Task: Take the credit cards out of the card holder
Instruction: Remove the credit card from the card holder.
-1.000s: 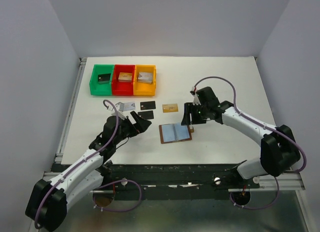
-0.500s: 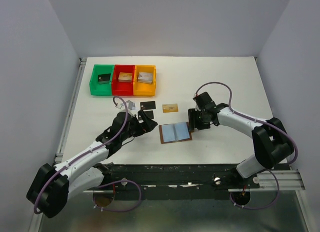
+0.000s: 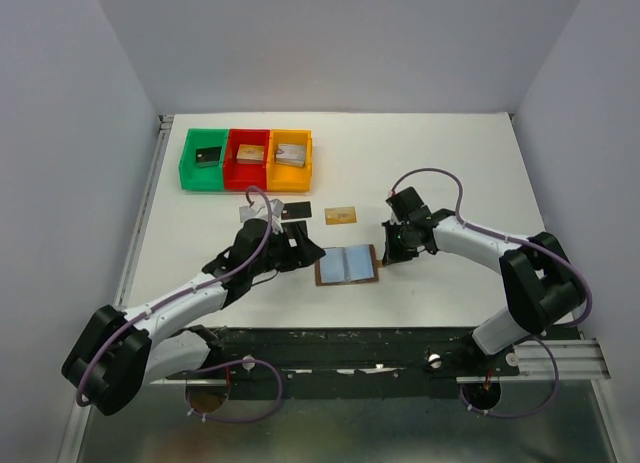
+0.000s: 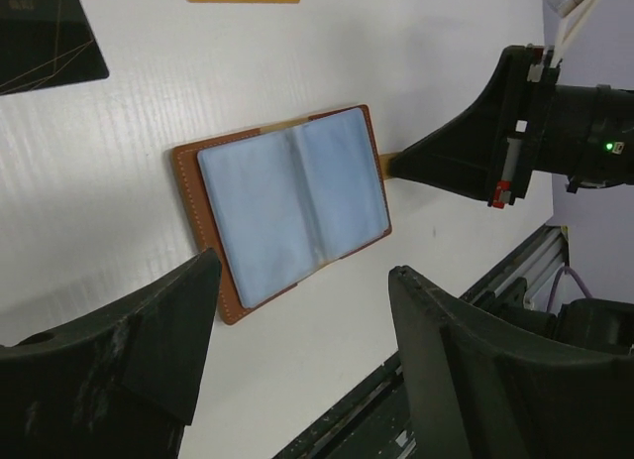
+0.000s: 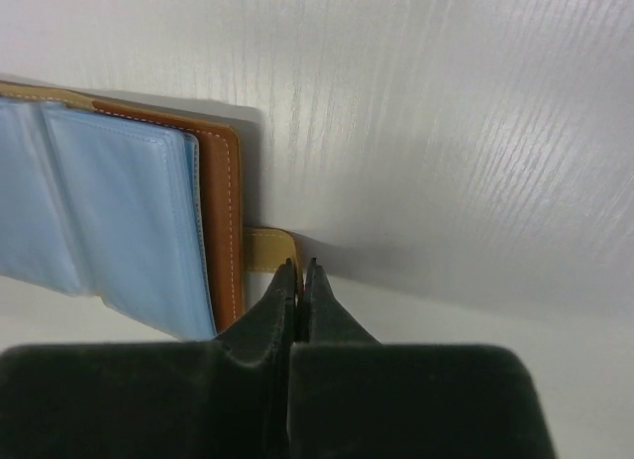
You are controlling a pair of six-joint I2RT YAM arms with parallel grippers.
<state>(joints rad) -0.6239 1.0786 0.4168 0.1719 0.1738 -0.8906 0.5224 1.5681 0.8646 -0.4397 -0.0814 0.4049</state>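
Pressing its two fingers tight together, the right pincer [image 5: 299, 273] had a bit of the card holder between them. Its tips pinched the end of the little snap tab [image 5: 267, 251]. I think it held on there so the card holder [image 4: 287, 191] would not slide. The card holder lay open and flat on the white tabletop [image 3: 450, 163], blue side up, between the two pincers. The left pincer [image 4: 302, 281] was wide open and empty, just beside the holder, likely ready to pick at a pocket. Past the holder lay a gold card [image 3: 341, 214] and a black card [image 3: 296, 210], both apart from it. A grey card [image 3: 249, 212] peeked out near them. Whether any card hid in the blue pockets, I could not tell.
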